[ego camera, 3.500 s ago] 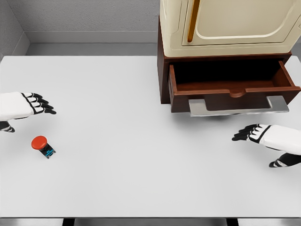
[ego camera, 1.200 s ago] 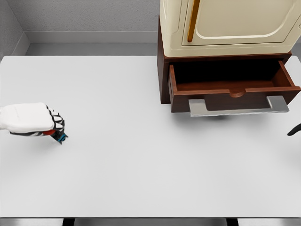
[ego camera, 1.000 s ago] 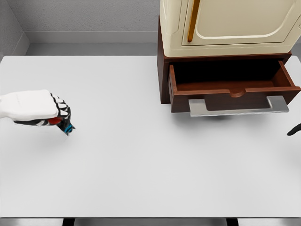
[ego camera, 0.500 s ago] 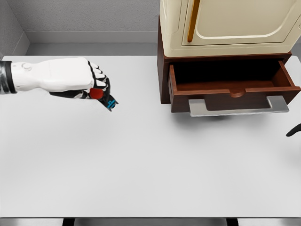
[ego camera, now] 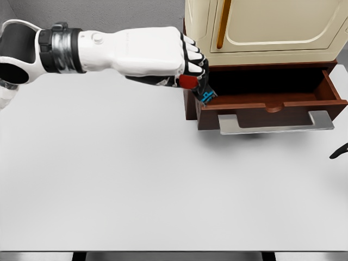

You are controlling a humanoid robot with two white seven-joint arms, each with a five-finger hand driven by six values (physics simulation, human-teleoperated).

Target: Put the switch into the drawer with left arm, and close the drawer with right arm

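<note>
At the drawer's near-left corner, the left robot hand (ego camera: 185, 62) is curled tight around the switch (ego camera: 194, 86), its red cap and blue base showing beneath the fingers; the switch is carried but not yet released inside the open drawer (ego camera: 269, 100); closing remains; only a dark tip of the right robot hand (ego camera: 339, 151) shows, grip unknowable; the cream cabinet (ego camera: 266, 27) looms above the white surface (ego camera: 136, 185).
</note>
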